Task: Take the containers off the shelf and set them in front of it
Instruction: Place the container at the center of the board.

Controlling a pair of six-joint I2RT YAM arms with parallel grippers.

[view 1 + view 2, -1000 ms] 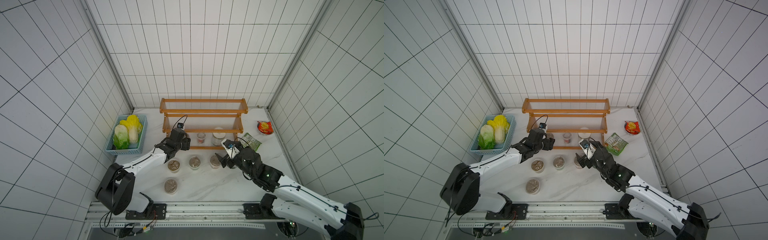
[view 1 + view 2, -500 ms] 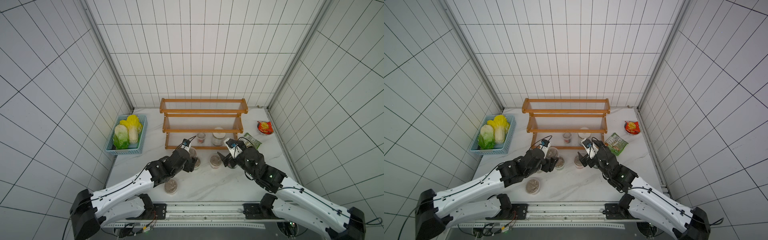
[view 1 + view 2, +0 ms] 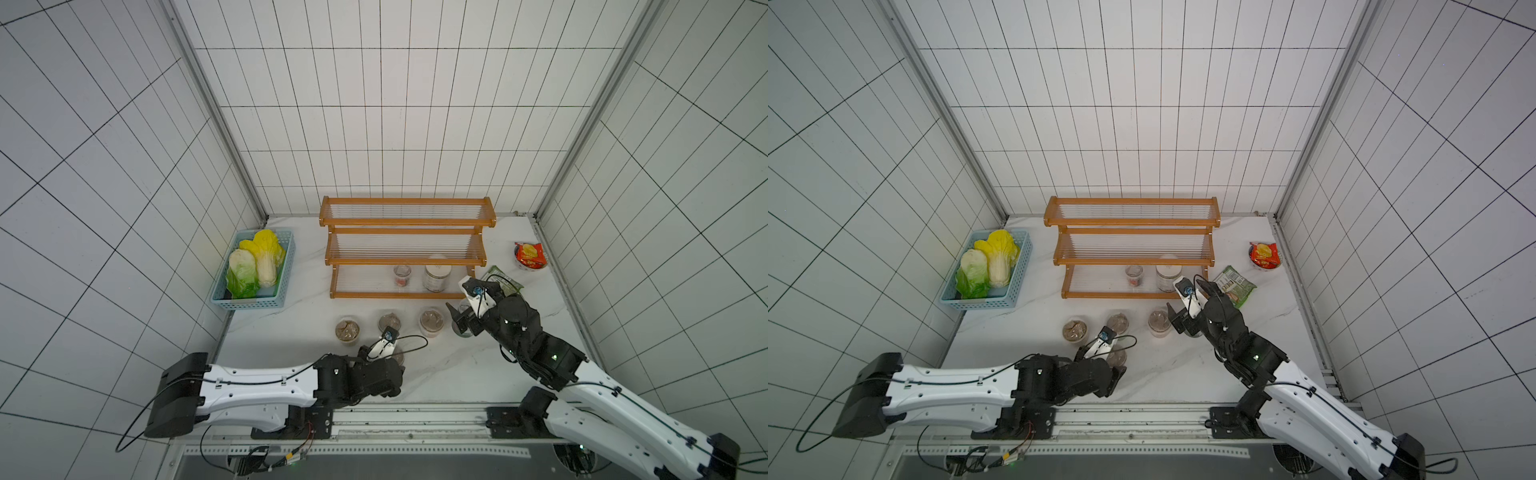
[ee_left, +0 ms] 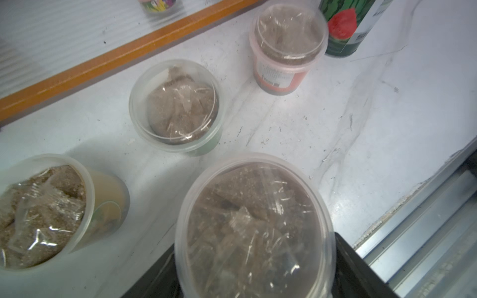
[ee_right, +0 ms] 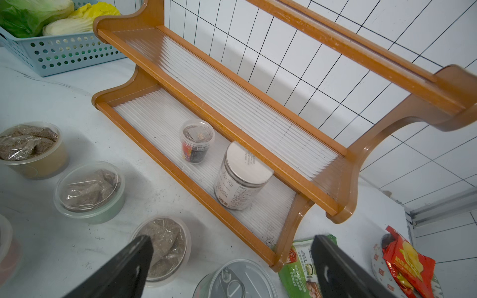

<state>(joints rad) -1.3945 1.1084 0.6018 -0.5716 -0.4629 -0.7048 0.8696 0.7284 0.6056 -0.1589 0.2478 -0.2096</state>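
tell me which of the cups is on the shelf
The cup on the shelf's bottom tier, beside the jar. The other cups are in front of it, one in the left claw.

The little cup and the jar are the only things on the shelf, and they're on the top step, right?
Not quite. The cup and the jar are the only things on the shelf, but they stand on its bottom step, not the top one. The right wrist view shows it best.
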